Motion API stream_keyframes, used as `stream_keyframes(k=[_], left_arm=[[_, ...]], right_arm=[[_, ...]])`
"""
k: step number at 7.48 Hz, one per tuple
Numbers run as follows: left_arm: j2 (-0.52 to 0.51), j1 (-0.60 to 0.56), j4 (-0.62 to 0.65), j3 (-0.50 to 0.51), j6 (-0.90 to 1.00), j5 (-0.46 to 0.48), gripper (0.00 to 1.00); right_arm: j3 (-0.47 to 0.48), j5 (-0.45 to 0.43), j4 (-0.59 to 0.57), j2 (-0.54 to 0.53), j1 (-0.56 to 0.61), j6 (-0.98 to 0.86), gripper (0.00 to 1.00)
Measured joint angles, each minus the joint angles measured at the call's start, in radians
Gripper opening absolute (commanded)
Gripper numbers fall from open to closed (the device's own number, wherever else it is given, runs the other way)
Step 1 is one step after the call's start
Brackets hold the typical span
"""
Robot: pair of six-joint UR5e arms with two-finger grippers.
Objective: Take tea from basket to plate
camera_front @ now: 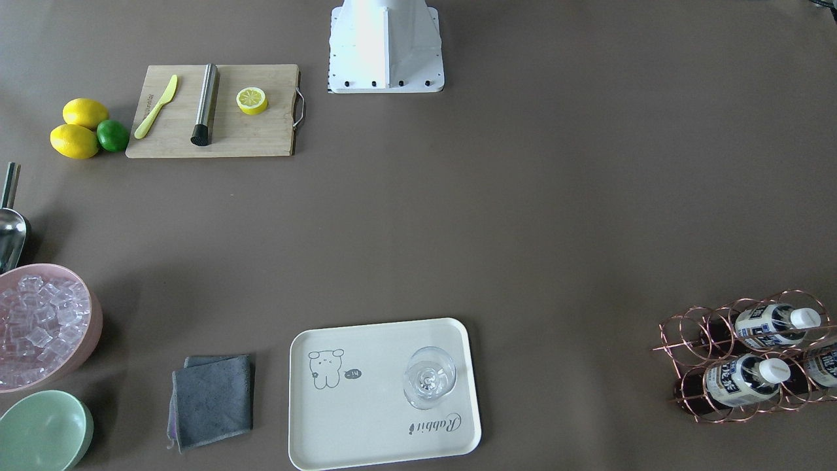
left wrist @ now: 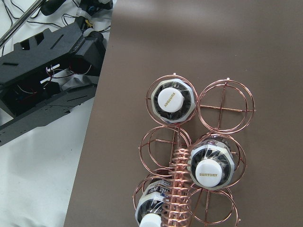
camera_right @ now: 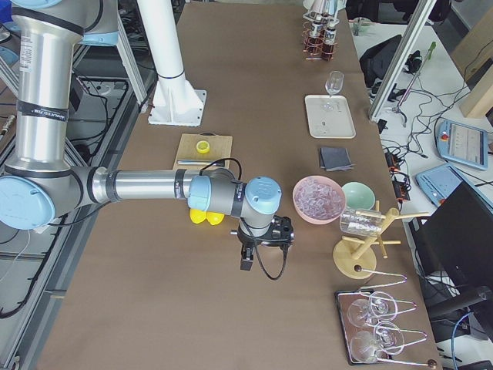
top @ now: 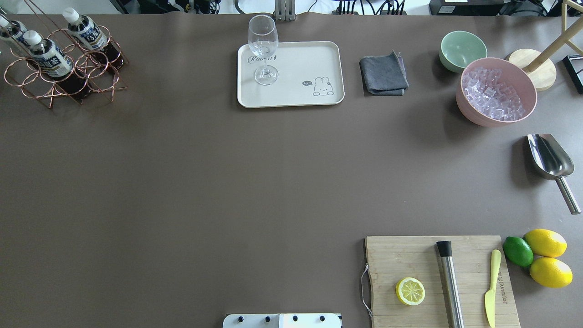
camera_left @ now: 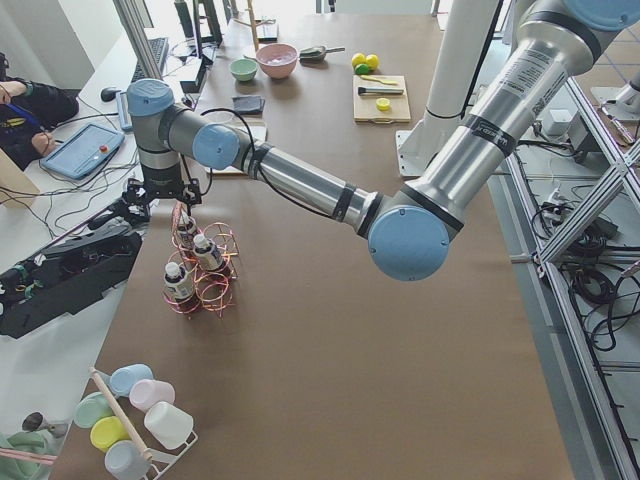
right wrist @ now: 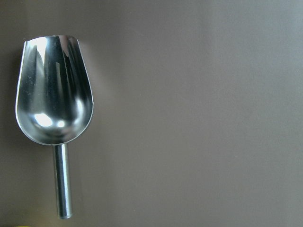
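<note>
Three tea bottles with white caps stand in cells of the copper wire basket at the table's far left corner. My left gripper hangs just above the basket's coiled handle. Its fingers show in no close view, so I cannot tell its state. The cream plate lies at the far middle and carries an upright wine glass. My right gripper hovers over a steel scoop far to the right. Its state cannot be told either.
A pink bowl of ice, a mint bowl and a grey cloth sit right of the plate. A cutting board with a lemon half, muddler and knife lies near right, beside lemons and a lime.
</note>
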Motion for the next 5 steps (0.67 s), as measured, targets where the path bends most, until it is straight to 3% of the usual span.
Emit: stream_keyframes(k=[5], left_arm=[[-0.022, 0.016, -0.03, 0.052, -0.005, -0.005, 0.96]], right_arm=[[0.0, 0.0, 0.0, 0.0, 0.0, 0.002, 1.0]])
